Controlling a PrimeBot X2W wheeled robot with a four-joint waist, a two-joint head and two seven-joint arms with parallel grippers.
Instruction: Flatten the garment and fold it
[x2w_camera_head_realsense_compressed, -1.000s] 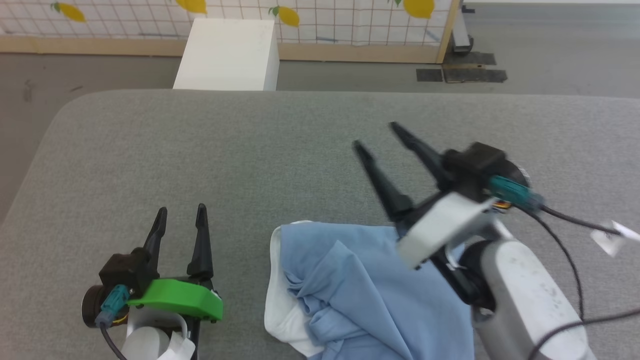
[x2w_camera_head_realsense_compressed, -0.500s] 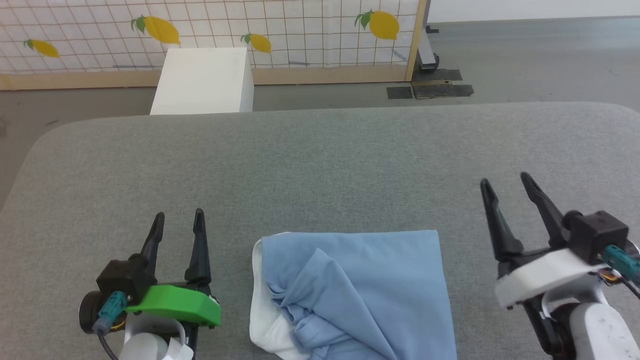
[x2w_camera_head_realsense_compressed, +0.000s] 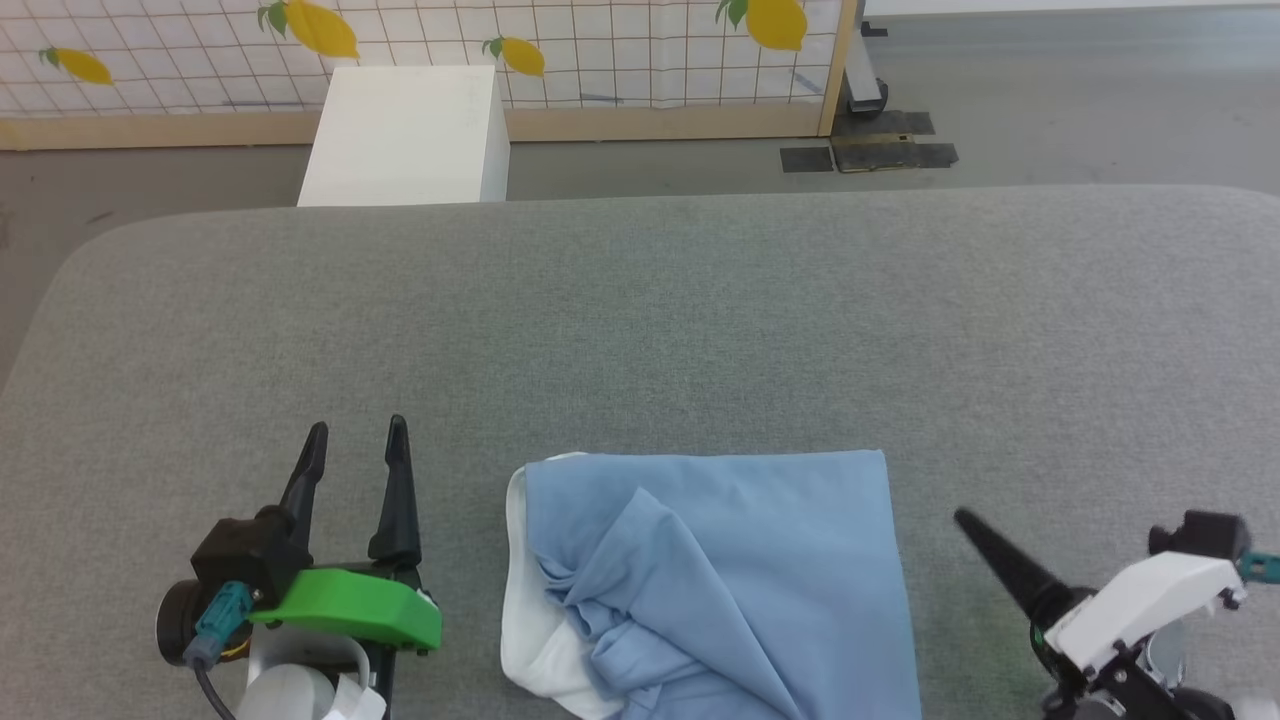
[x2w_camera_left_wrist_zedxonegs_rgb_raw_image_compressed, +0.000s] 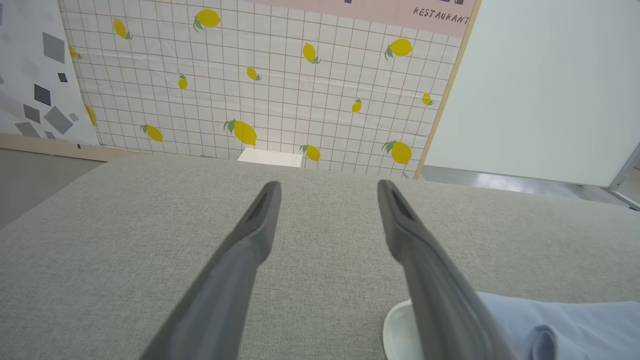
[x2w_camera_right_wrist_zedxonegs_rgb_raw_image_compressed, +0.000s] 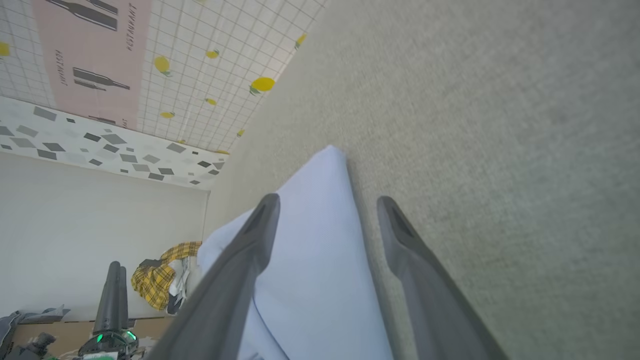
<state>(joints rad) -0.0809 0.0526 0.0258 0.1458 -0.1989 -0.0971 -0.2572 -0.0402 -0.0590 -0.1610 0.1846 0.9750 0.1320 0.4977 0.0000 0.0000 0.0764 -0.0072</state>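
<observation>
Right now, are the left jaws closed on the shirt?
No: in the head view the left gripper stands with jaws open over the grey surface, beside the garment, not touching it.

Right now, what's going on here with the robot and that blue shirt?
A two-armed robot is folding a shirt on a gray table. The shirt lies near the table's front edge in a rough rectangle, with bunched cloth and white trim on its left side. Nothing holds it: the left fingers are open to its left and the right fingers open to its right, both clear of the cloth.
</observation>
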